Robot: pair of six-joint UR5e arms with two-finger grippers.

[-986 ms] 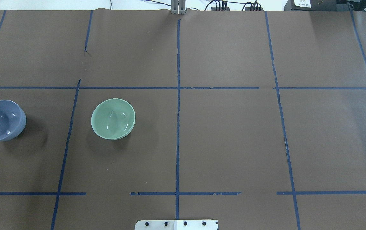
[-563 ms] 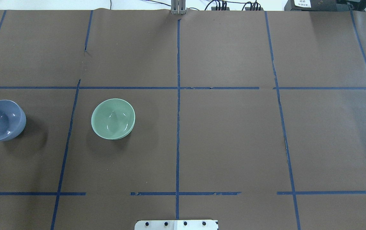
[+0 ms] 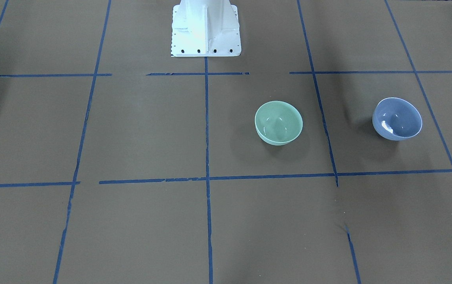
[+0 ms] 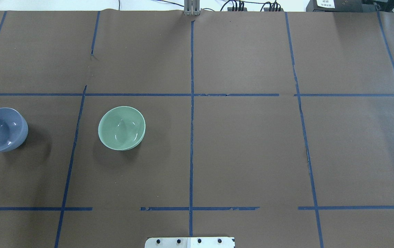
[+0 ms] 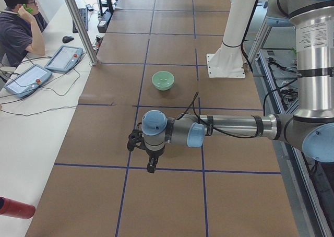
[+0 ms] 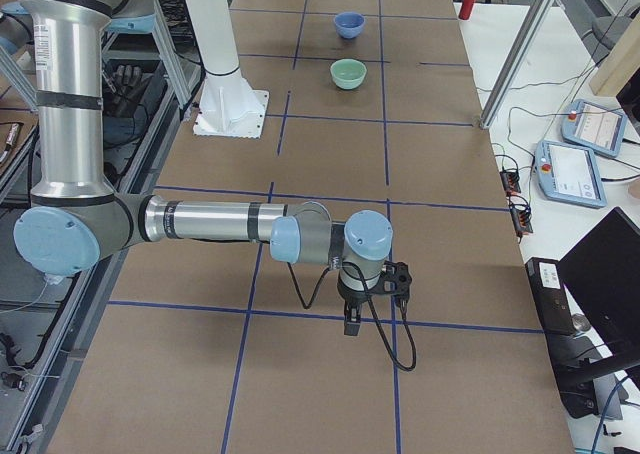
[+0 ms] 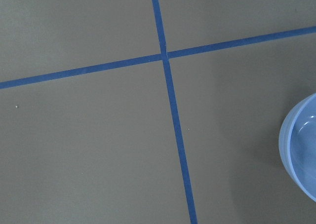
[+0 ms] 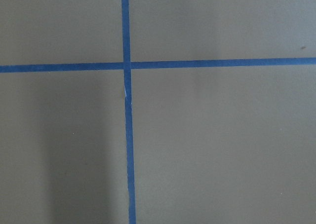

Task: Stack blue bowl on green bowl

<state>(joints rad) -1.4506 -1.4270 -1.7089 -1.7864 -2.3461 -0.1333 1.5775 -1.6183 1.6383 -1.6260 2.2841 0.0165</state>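
The blue bowl (image 4: pixel 0 130) stands upright on the brown table at the far left of the overhead view; it also shows in the front view (image 3: pixel 397 118), the right view (image 6: pixel 348 24), and at the right edge of the left wrist view (image 7: pixel 301 147). The green bowl (image 4: pixel 121 128) stands upright beside it, apart from it (image 3: pixel 278 122) (image 5: pixel 163 80) (image 6: pixel 348 73). Both are empty. My left gripper (image 5: pixel 151 166) hangs over the table short of the bowls. My right gripper (image 6: pixel 353 324) hangs at the table's other end. I cannot tell whether either gripper is open or shut.
The white robot pedestal (image 3: pixel 205 29) stands at the table's near-middle edge. Blue tape lines (image 4: pixel 191 120) grid the brown table cover. A seated operator (image 5: pixel 15 23), control tablets (image 5: pixel 26 78) and a metal post (image 5: pixel 78 23) are beside the table.
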